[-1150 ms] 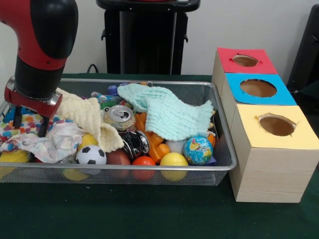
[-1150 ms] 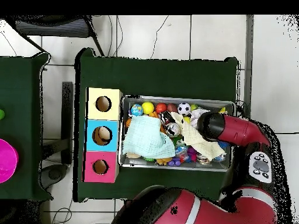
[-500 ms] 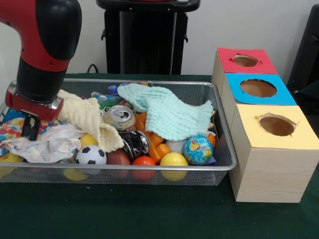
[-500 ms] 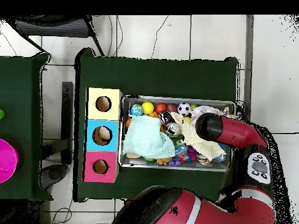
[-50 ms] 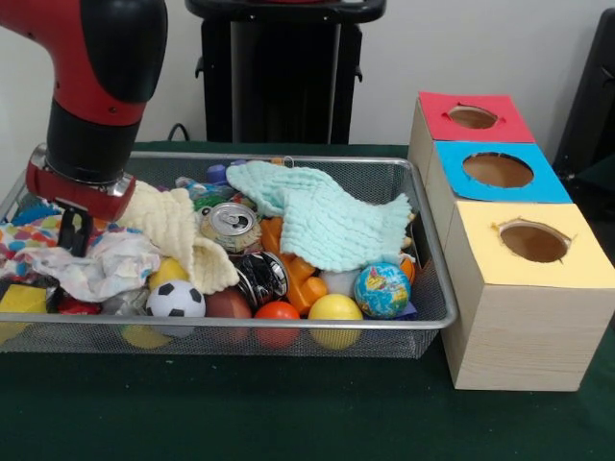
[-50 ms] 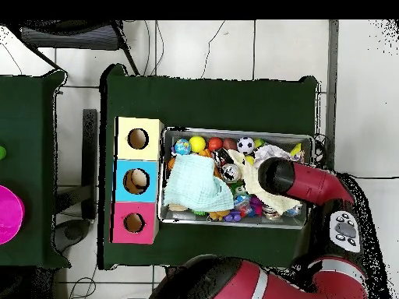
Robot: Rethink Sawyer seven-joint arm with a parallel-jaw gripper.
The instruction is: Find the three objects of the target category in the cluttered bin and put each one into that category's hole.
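A: Where is the arm [image 5: 96,86]?

B: Over the bin's [image 5: 288,331] left end in the front view. Its gripper [image 5: 75,230] reaches down to the patterned cloth [image 5: 91,264] there.

A: Are the jaws open or closed?

B: Nearly closed; both dark fingers show close together against the cloth.

A: What else lies in the bin?

B: A cream cloth [image 5: 178,230] lies beside the arm and a mint cloth [image 5: 327,216] is spread over the right half. A can [image 5: 231,226] stands between them. Along the front wall sit a football [image 5: 176,300], a red ball [image 5: 278,312], a yellow ball [image 5: 334,307] and a globe ball [image 5: 382,290].

A: And the holes?

B: Three boxes stand on the green surface [image 5: 288,413] just beside the bin's right end: yellow [image 5: 533,240] nearest, blue [image 5: 498,170] in the middle, red [image 5: 473,117] farthest. Each has a round hole on top.
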